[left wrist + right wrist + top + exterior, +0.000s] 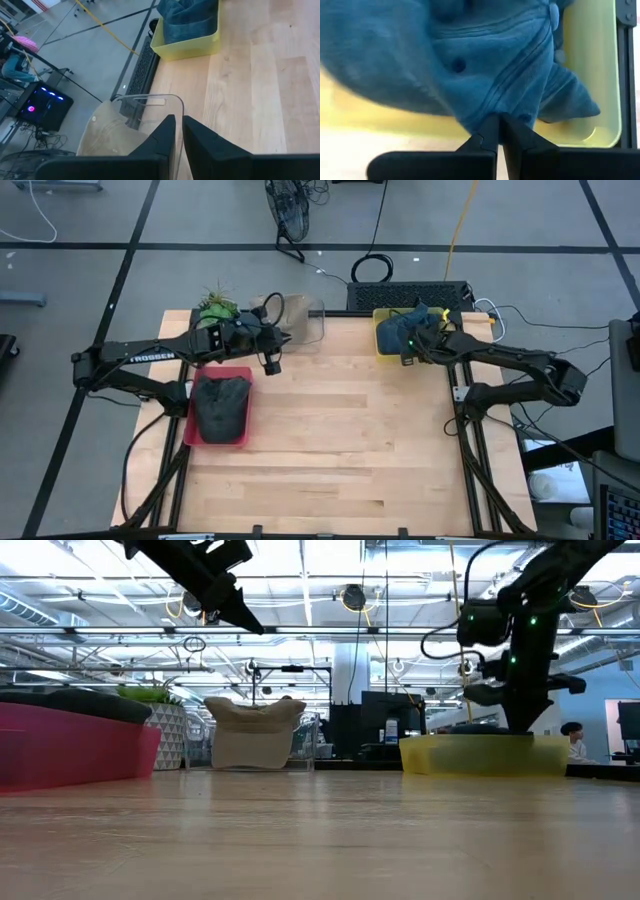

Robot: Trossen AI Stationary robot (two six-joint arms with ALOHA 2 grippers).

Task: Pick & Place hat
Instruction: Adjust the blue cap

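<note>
Pinching a fold of the blue hat (485, 65), the right gripper (499, 131) is seen with its fingers closed on the cloth at the yellow bin (386, 340), which sits at the far right corner of the worktop (330, 450). The hat lies directly ahead of and against those fingers, bunched inside the bin, so any lift is judged to run straight up out of it; no clear long axis can be made out, since the fabric is crumpled. The right arm is plainly the nearer one.

The left gripper (179, 131) is held above the far left part of the worktop, its fingers nearly together and nothing seen between them, over a clear bin (150, 107) that holds a beige hat (252, 730). A dark hat (220, 408) rests in the red bin (238, 372) at the left edge.

How much cloth is caught cannot be judged, because the fingertips are buried in the fold. From table height, the blue hat is hidden behind the yellow wall.
</note>
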